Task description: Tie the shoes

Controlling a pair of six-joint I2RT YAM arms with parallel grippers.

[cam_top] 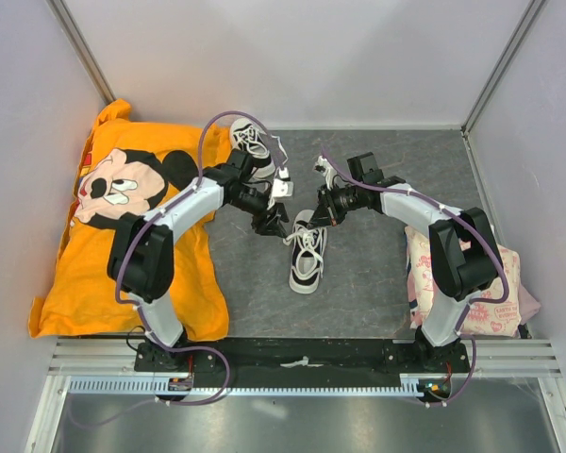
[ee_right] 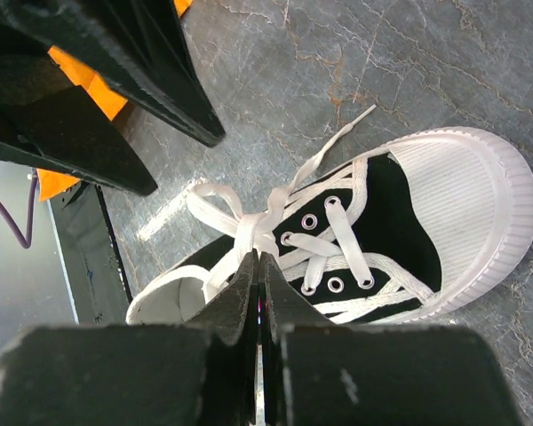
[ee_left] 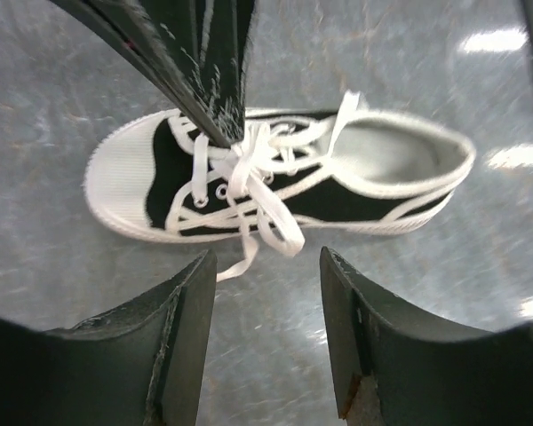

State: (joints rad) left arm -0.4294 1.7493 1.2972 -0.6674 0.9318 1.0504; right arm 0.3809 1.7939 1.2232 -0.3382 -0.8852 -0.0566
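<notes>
Bolted to the near rail (cam_top: 302,357), both arm bases sit at the bottom of the overhead view, and each arm reaches in toward the middle of the grey table (cam_top: 377,293). At far left an orange shirt (cam_top: 123,274) with a cartoon mouse face lies spread out. At the shirt's far right edge sits the far shoe (cam_top: 253,143), partly hidden behind the left arm.

The left gripper (ee_left: 266,257) hovers beside the near shoe (cam_top: 307,257). Its jaws are set well apart with nothing between them, and a loose lace tip lies on the table just ahead of one finger. The near shoe stands upright on its sole in the middle of the table, white toe cap away from the bases. Its laces (ee_left: 249,169) are gathered into a crossing over the tongue, with a loop and free ends spreading out.

The right gripper (ee_right: 258,259) meets that crossing from above with its jaws pressed together. It seems to pinch the lace there, though the fingertips hide the exact contact. At far right a pink cloth (cam_top: 495,283) lies crumpled beside the right arm's base.
</notes>
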